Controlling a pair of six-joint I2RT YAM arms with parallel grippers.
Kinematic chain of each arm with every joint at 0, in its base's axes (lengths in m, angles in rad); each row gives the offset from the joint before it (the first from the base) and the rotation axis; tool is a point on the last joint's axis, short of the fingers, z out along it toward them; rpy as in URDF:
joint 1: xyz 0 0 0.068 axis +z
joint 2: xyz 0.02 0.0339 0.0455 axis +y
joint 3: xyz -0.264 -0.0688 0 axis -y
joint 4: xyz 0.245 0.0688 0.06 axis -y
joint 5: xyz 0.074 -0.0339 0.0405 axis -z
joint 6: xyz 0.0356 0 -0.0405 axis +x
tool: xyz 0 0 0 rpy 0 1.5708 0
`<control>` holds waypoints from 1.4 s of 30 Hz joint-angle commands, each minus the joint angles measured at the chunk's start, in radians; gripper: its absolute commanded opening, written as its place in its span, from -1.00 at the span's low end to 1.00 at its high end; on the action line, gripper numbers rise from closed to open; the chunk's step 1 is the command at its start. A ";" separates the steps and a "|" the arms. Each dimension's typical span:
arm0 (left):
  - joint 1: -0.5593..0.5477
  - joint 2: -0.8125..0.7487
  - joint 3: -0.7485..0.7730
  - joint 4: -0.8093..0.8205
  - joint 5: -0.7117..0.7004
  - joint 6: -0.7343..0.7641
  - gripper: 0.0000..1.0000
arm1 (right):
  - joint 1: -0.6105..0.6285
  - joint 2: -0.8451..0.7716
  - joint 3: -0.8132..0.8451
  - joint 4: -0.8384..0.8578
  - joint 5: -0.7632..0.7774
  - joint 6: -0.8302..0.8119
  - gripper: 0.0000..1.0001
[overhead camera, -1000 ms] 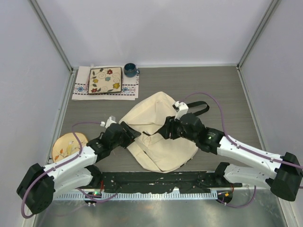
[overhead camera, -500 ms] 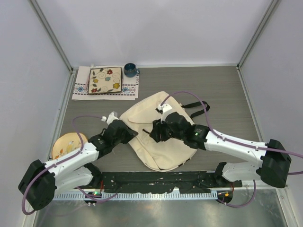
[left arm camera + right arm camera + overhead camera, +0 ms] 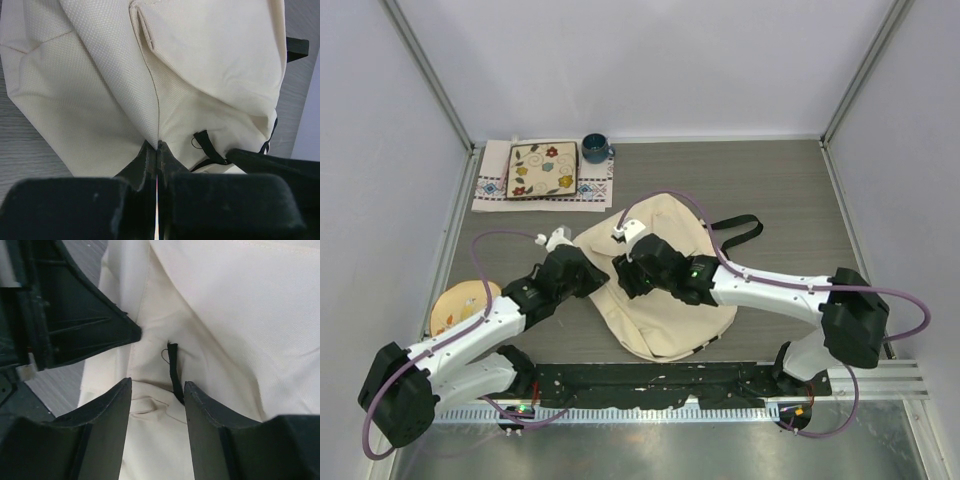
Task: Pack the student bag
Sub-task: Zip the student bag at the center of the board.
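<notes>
The student bag [image 3: 680, 300], cream fabric with a black strap [image 3: 735, 228], lies flat mid-table. My left gripper [image 3: 594, 282] is at its left edge. In the left wrist view its jaws [image 3: 158, 146] are shut on a pinched fold of the bag's fabric [image 3: 100, 90]. My right gripper [image 3: 622, 277] hovers just right of it over the bag. In the right wrist view it [image 3: 157, 390] stands open, and a black zipper pull [image 3: 173, 371] lies between its fingertips, close to the right finger [image 3: 210, 415]. The bag's inside is hidden.
At the back left, a patterned placemat [image 3: 495, 180] carries a square floral plate [image 3: 542, 170], with a dark blue mug [image 3: 595, 148] beside it. A round yellow plate [image 3: 460, 305] lies at the left edge by my left arm. White walls enclose the table.
My left gripper has shut on the bag's left edge. My right arm has swung left across the bag, bringing its open jaws close to the left gripper.
</notes>
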 commanded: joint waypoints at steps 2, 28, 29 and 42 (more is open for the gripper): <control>0.014 -0.033 0.080 -0.001 -0.010 0.071 -1.00 | 0.007 0.065 0.057 0.024 0.087 -0.076 0.03; 0.034 -0.056 0.052 -0.003 0.045 0.082 -1.00 | 0.014 0.137 0.044 0.119 0.200 -0.057 -0.99; 0.036 -0.060 0.049 -0.007 0.044 0.082 -1.00 | 0.014 0.128 0.024 0.123 0.216 -0.053 -0.99; 0.085 -0.126 0.008 -0.092 0.044 0.112 -1.00 | -0.013 -0.029 -0.104 0.127 0.499 0.071 -0.99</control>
